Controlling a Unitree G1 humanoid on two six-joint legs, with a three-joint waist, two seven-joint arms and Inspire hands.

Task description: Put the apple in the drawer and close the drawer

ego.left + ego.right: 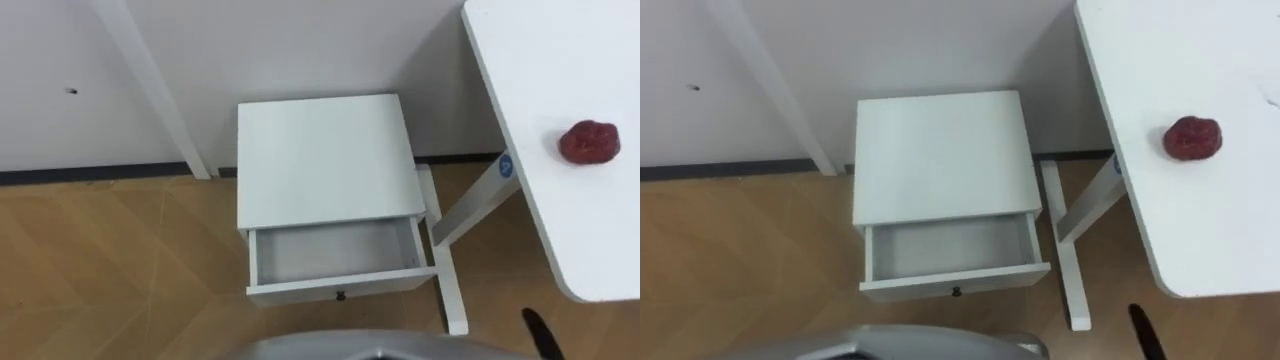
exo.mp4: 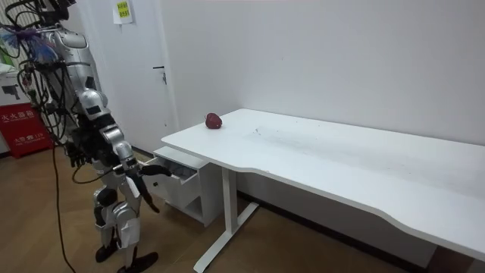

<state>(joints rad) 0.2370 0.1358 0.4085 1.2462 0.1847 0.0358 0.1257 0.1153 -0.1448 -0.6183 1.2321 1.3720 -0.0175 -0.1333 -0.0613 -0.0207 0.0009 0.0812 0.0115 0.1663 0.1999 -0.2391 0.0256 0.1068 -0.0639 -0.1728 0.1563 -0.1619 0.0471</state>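
Found the apple [image 1: 589, 142] lying on the white table [image 1: 560, 60] near its edge, well apart from the open, empty drawer [image 1: 335, 250] of the small cabinet [image 1: 320, 150] down to the left. Judged it light, firm and smooth, likely to roll or bruise if dropped; best taken from above round its widest part. Saw the right hand [image 2: 144, 186] hanging empty with loose fingers before the drawer; could not tell the state of the left hand [image 2: 74, 155].
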